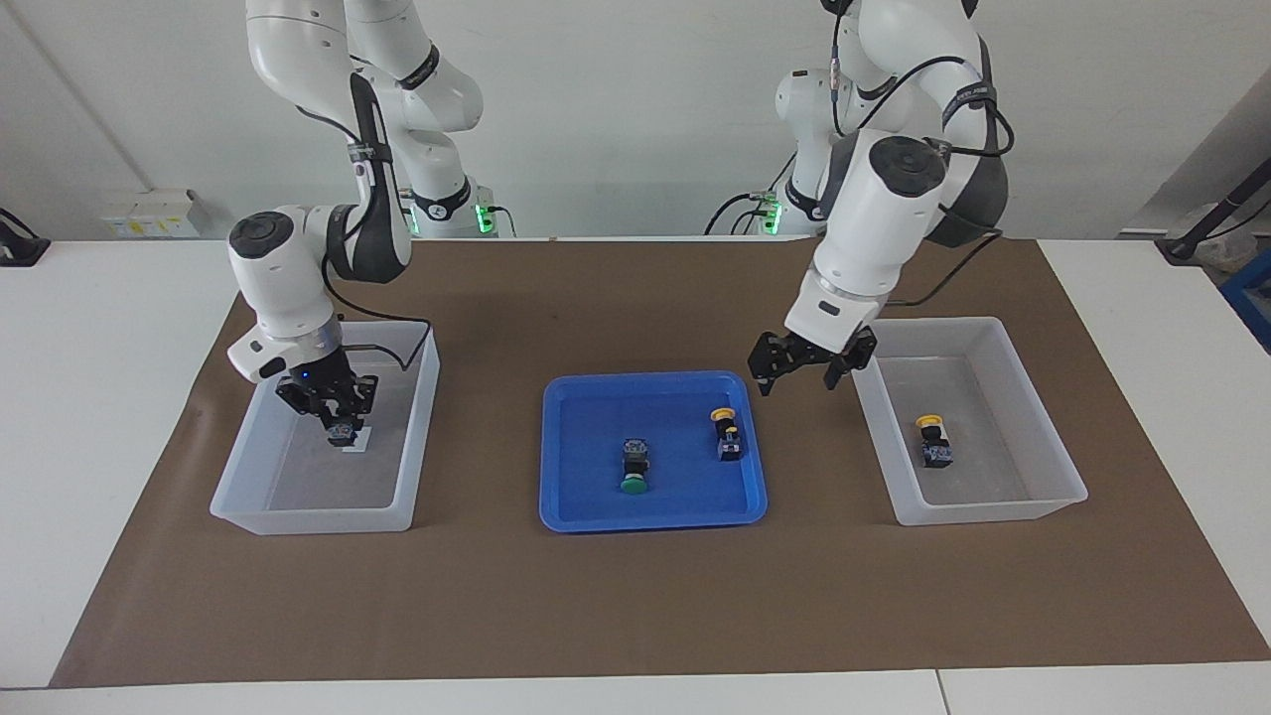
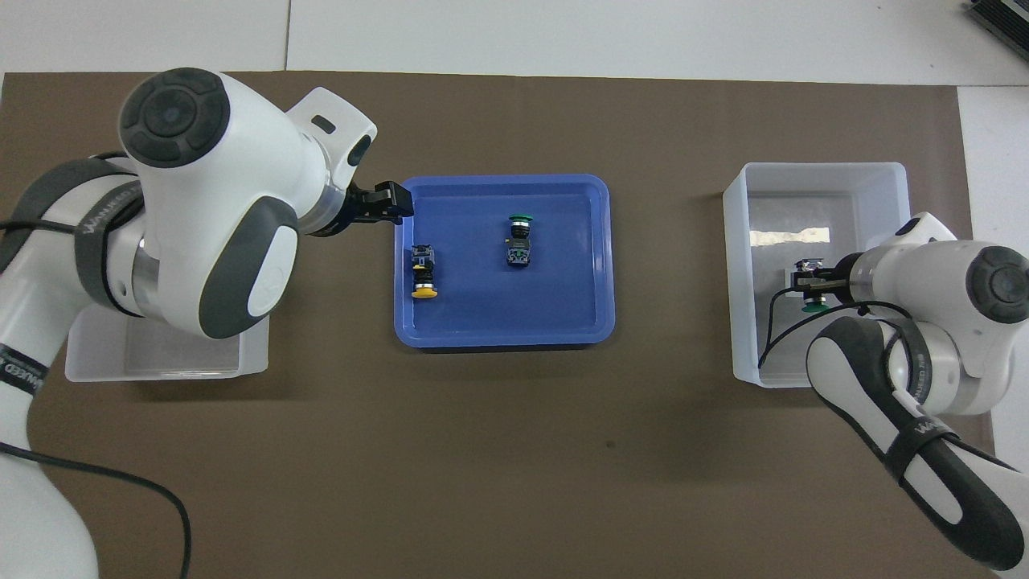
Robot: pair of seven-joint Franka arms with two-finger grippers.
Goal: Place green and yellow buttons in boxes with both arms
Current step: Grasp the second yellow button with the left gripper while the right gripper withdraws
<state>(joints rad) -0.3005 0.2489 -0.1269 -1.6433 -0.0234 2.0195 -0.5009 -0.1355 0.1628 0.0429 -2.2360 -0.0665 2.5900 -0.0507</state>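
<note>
Our left gripper [image 1: 802,369] hangs with its fingers [image 1: 763,381] spread wide and empty, up in the air over the gap between the blue tray [image 1: 566,467] and the box [image 1: 1033,397] at the left arm's end of the table. In the overhead view its tips sit right at the tray's corner.

Below it and toward the tray's middle lies the yellow button in the tray [image 1: 726,432]. It rests on its side, its long axis running toward and away from us, the yellow cap at the end nearer to us and the black body pointing away. By our judgement, a grasp across the body calls for fingers that close along the table's length.

The green button in the tray [image 1: 635,467] lies deeper in the tray, on the same axis but cap away from us. The left gripper is much the nearer to both.

One yellow button [image 1: 931,440] already lies in the left arm's box.

Our right gripper [image 1: 338,422] is low inside the other box [image 1: 248,467], fingers clamped on a green button [image 2: 812,301] whose cap shows from above. Whether it touches the floor we cannot tell.
</note>
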